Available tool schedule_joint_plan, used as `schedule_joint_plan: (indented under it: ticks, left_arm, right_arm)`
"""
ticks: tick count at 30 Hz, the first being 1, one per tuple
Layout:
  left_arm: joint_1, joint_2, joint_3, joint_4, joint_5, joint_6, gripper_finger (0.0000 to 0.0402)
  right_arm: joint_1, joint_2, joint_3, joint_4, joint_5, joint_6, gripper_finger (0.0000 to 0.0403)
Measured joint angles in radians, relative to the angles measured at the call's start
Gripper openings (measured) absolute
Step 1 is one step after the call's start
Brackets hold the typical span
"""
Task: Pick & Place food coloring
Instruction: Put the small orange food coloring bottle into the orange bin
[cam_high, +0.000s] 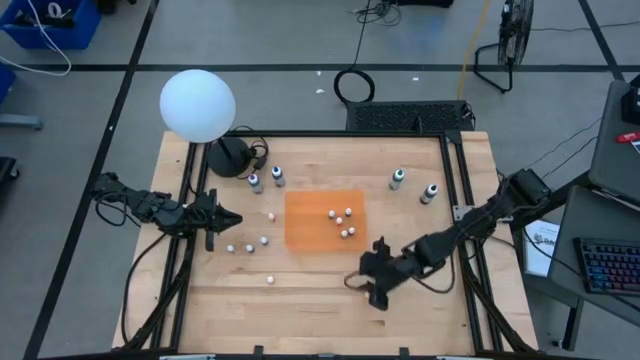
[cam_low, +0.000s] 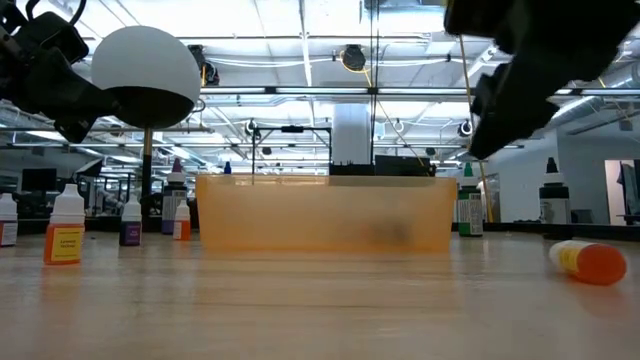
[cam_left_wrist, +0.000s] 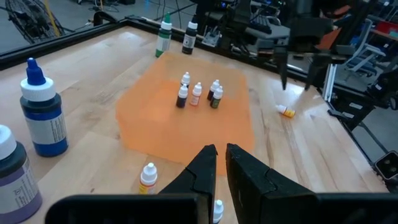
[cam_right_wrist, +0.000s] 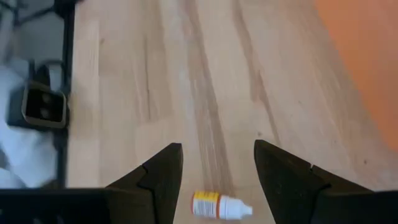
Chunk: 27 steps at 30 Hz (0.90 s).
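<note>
Lying on its side on the bare wood near the front of the table, one little food coloring bottle (cam_right_wrist: 221, 206) with an orange-yellow label is right under the right gripper (cam_right_wrist: 217, 165), whose fingers are spread wide and empty, one either side of it. My guess is it's feather-light, hard plastic and round, so it'll roll or squirt out if it's nudged; pinching across the fat labelled body looks smarter than grabbing the skinny white tip. Past that sits the orange mat (cam_high: 305, 228) with five small bottles (cam_left_wrist: 198, 94) already standing in a cluster on it, so the drop needs care not to bowl them over. Off to the left, a few more tiny ones are scattered on the wood (cam_high: 250, 245), and the left gripper (cam_left_wrist: 216, 167) hangs there pinched closed, holding nothing. Farther back are four taller bottles, two by the lamp base (cam_high: 266, 179) and two on the right (cam_high: 413, 186), plus the big white globe (cam_high: 197, 104) at the back corner, all well out of the way.
</note>
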Motion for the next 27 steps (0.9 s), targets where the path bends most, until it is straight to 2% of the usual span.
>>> schedule_joint_plan:
  ticks: [4,8,15,22,27]
  left_arm:
    - [0.0,0.0,0.0,-0.001,0.0,0.0,0.0042]
    - [0.0,0.0,0.0,-0.004,0.0,0.0,0.0042]
    - [0.0,0.0,0.0,-0.004,0.0,0.0,0.0042]
    - [0.0,0.0,0.0,0.0,0.0,0.0,0.0042]
    - [0.0,0.0,0.0,0.0,0.0,0.0,0.0042]
  right_arm:
    - [0.045,0.024,0.0,-0.023,0.048,0.047,0.0187]
    - [0.075,0.07,0.0,0.002,0.034,0.117,0.0187]
    - [0.092,0.181,0.0,0.117,0.015,0.064,0.0187]
    - [0.096,0.211,0.001,0.101,-0.096,0.171,0.0187]
    - [0.097,0.172,0.0,0.099,-0.113,0.187,0.0187]
